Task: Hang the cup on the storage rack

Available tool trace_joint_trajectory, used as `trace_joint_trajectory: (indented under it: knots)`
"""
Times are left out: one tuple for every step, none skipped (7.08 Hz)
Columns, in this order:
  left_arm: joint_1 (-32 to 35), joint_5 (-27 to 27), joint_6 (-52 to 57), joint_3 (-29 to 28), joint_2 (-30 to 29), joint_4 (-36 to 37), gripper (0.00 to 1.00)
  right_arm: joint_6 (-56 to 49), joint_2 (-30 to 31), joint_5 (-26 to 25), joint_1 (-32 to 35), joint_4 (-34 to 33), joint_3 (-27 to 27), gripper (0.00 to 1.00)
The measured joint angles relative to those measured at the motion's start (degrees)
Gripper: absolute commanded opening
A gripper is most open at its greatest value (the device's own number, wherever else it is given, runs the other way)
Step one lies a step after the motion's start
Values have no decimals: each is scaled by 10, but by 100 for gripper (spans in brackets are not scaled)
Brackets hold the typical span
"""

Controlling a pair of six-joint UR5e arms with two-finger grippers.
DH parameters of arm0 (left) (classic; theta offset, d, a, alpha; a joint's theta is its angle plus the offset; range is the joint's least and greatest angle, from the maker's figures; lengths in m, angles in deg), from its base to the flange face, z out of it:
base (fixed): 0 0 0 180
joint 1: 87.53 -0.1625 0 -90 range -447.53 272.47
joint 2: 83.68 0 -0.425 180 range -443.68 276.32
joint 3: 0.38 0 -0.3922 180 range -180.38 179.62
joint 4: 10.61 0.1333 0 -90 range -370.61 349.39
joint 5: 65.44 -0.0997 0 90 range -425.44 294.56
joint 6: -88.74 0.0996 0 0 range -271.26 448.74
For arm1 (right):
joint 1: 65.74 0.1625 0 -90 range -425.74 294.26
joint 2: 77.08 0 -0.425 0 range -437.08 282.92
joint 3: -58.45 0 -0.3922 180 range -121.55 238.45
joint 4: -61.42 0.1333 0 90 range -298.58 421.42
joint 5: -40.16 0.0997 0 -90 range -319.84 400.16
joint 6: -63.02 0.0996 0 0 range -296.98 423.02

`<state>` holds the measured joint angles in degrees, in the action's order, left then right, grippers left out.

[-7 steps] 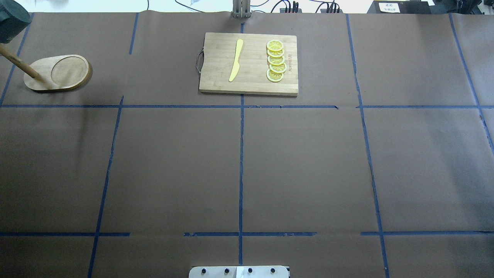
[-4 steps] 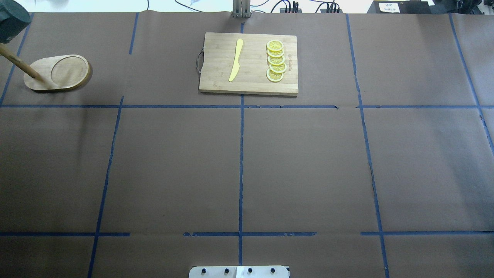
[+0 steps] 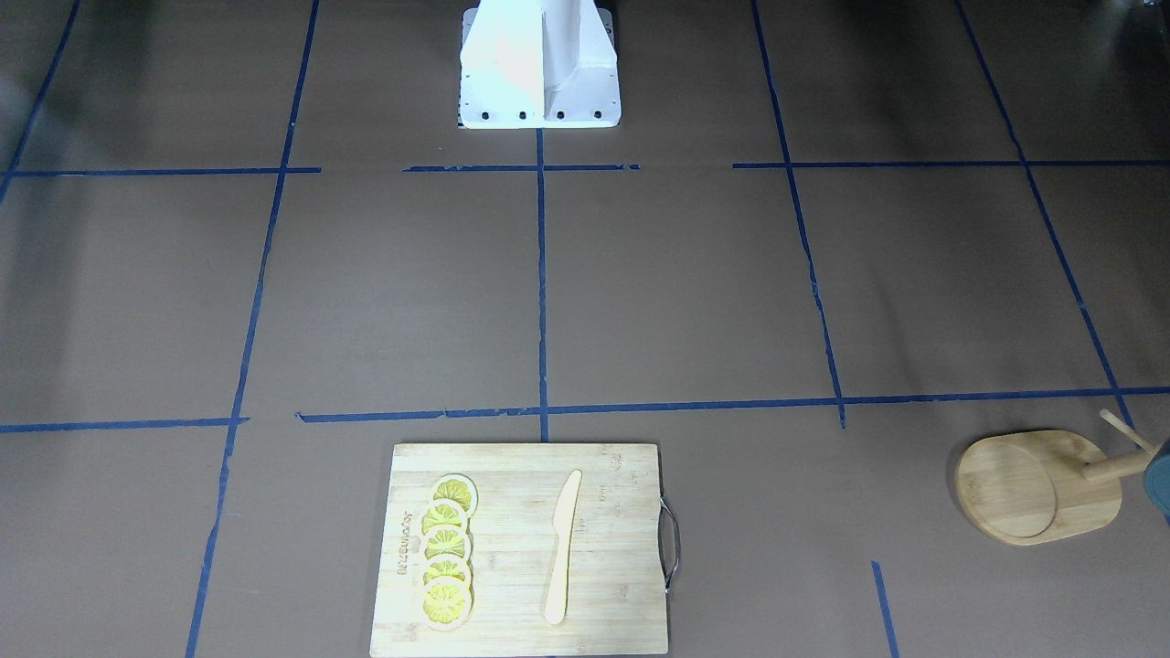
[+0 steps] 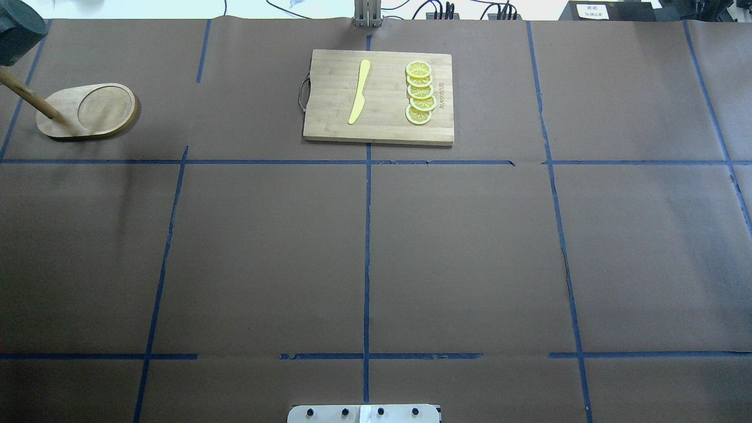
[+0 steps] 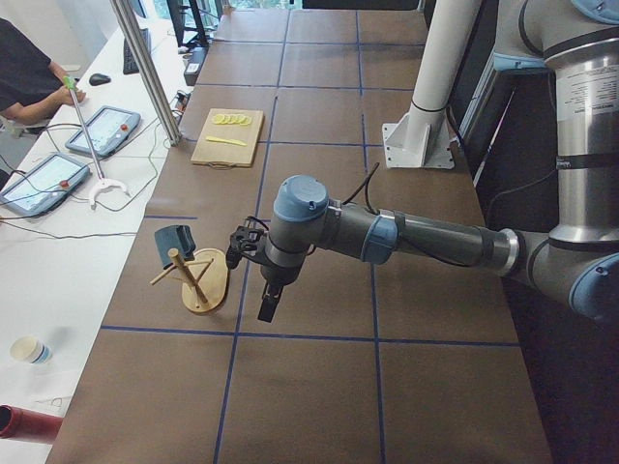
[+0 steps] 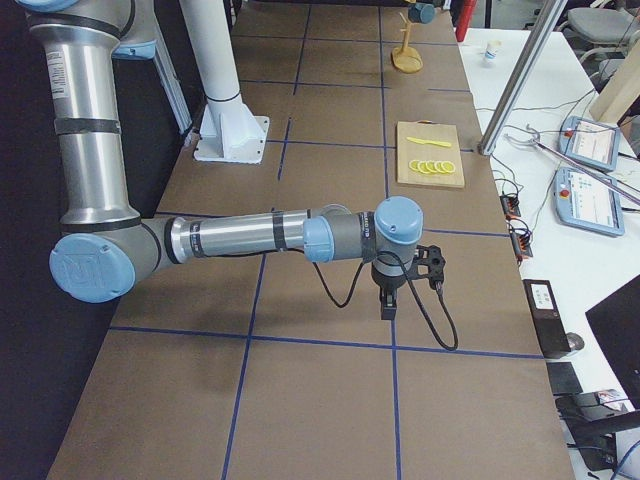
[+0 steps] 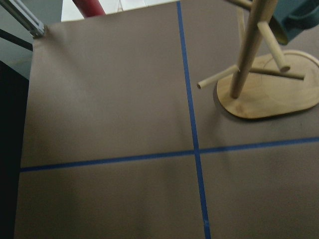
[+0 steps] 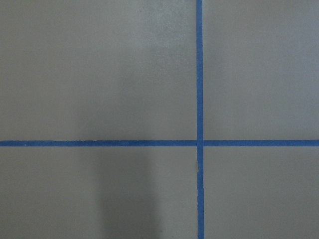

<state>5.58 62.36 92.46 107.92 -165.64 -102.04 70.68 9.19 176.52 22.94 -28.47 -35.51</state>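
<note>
The dark grey-blue cup (image 5: 176, 242) hangs at the top of the bamboo storage rack (image 5: 203, 285), at the table's far left corner. Both also show in the overhead view: the cup (image 4: 14, 32) and the rack's oval base (image 4: 88, 111). In the left wrist view, the rack post (image 7: 249, 55) stands at the upper right with the cup (image 7: 299, 20) beside it. My left gripper (image 5: 266, 311) hovers over the table on the near side of the rack, apart from it. My right gripper (image 6: 388, 310) hovers over bare table at the other end. I cannot tell whether either gripper is open or shut.
A bamboo cutting board (image 4: 329, 117) with a yellow knife (image 4: 359, 91) and several lemon slices (image 4: 420, 93) lies at the far middle. The robot base (image 3: 539, 64) stands at the near edge. A paper cup (image 5: 29, 350) and a red cylinder (image 5: 24, 425) sit beyond the far edge, near the left corner.
</note>
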Motion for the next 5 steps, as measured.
trace_joint_trajectory:
  knots:
    - [-1, 8, 33, -13, -17, 62, 100, -1, 6, 14, 5, 0, 4, 100]
    - [-1, 13, 46, -38, -32, 93, 100, -9, 14, 27, 11, -1, 6, 100]
    - [-1, 16, 51, -71, -39, 92, 100, -24, 26, 34, 20, -1, 7, 100]
    - [-1, 18, 51, -108, -42, 70, 100, -37, 38, 36, 28, -1, 7, 100]
    - [-2, 22, 50, -145, -43, 41, 100, -42, 51, 37, 33, -1, 7, 100]
